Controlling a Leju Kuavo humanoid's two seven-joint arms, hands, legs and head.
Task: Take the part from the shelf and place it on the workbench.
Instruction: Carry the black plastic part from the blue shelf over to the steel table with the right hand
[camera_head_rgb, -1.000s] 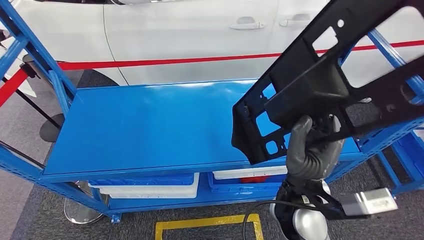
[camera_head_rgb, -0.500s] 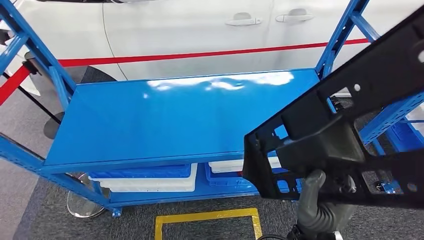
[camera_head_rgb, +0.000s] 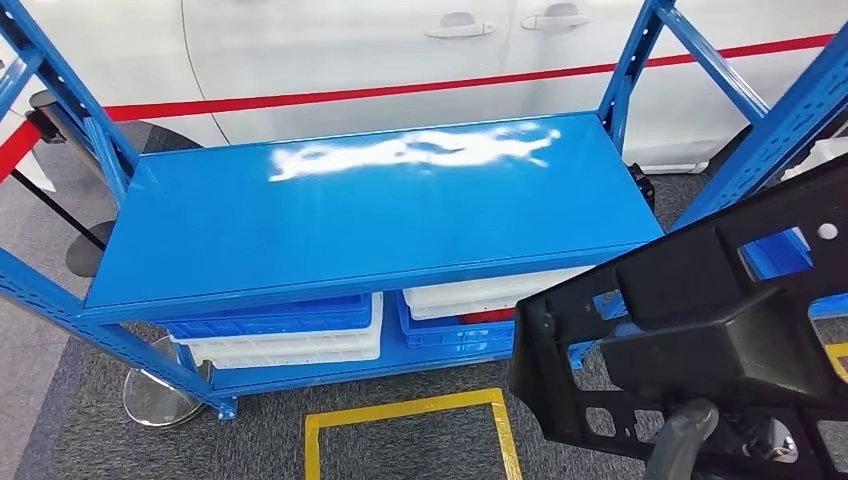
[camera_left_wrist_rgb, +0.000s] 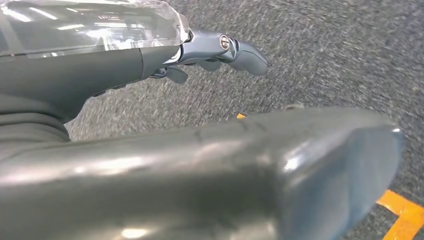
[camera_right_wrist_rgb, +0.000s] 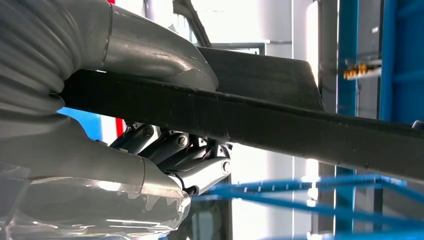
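The right hand (camera_right_wrist_rgb: 125, 125) grips a flat black plastic part with cut-out openings (camera_head_rgb: 720, 330), its thick grey thumb (camera_right_wrist_rgb: 150, 55) lying over one face and its darker fingers (camera_right_wrist_rgb: 170, 155) curled against the other. The left hand (camera_left_wrist_rgb: 215, 50) hangs with its fingers loosely curled, holding nothing, above grey carpet.

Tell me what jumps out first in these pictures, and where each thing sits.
The big black part, full of cut-outs, fills the lower right of the head view, gripped by the right hand from below. Ahead stands a blue shelf with a bare, glossy top, and blue and white bins on the level beneath. Behind it is a white car with a red barrier belt strung in front of it.
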